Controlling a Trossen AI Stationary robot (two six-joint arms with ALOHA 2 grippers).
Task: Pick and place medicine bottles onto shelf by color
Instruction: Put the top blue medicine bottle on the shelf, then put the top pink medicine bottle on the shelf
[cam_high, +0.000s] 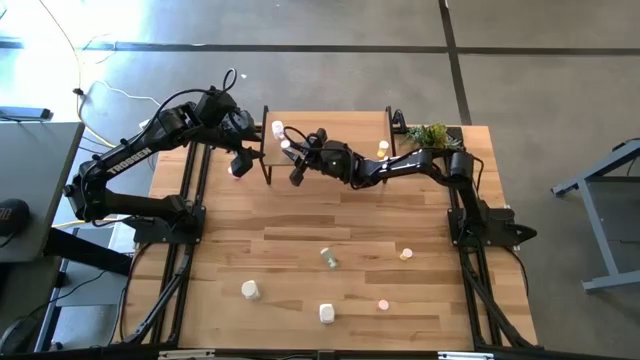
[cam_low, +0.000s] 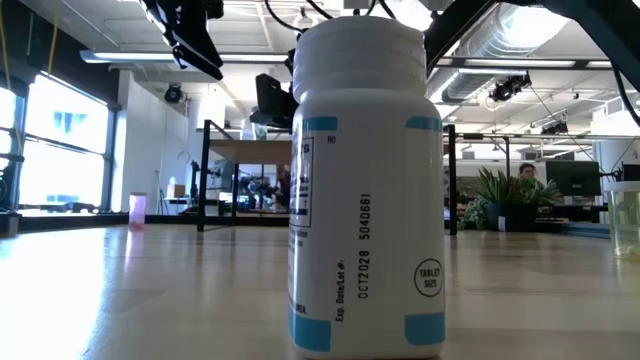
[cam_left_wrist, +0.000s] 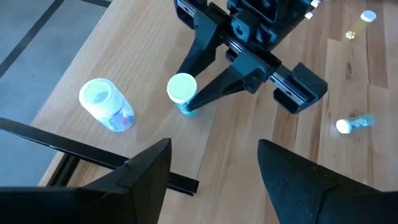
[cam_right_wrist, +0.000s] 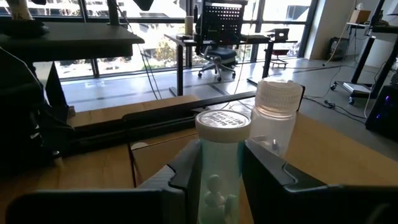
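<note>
The shelf (cam_high: 340, 125) stands at the table's far edge. On its left part stands a white-capped bottle (cam_high: 277, 128) (cam_left_wrist: 101, 104). Beside it, my right gripper (cam_high: 291, 151) is shut on a pale green medicine bottle (cam_left_wrist: 182, 92) with a white cap; pills show inside it. A small yellow bottle (cam_high: 383, 150) stands on the shelf's right part. My left gripper (cam_left_wrist: 214, 180) hovers open at the shelf's left end, touching nothing. More bottles lie scattered on the table's near half, among them a white one (cam_high: 250, 290) and a green one (cam_high: 329, 258). My right gripper pinches the pale green bottle's body (cam_right_wrist: 219, 180) just below the cap, one finger (cam_right_wrist: 186, 168) on each side. The fingers come level from the table's right side. The bottle stands upright at the shelf top; I cannot tell whether its base rests on it.
A green plant (cam_high: 432, 135) stands at the shelf's right end. On the near table are a white bottle (cam_high: 326, 313), a yellow one (cam_high: 406, 254) and a pink one (cam_high: 382, 304). A large white bottle (cam_low: 365, 190) fills the low view.
</note>
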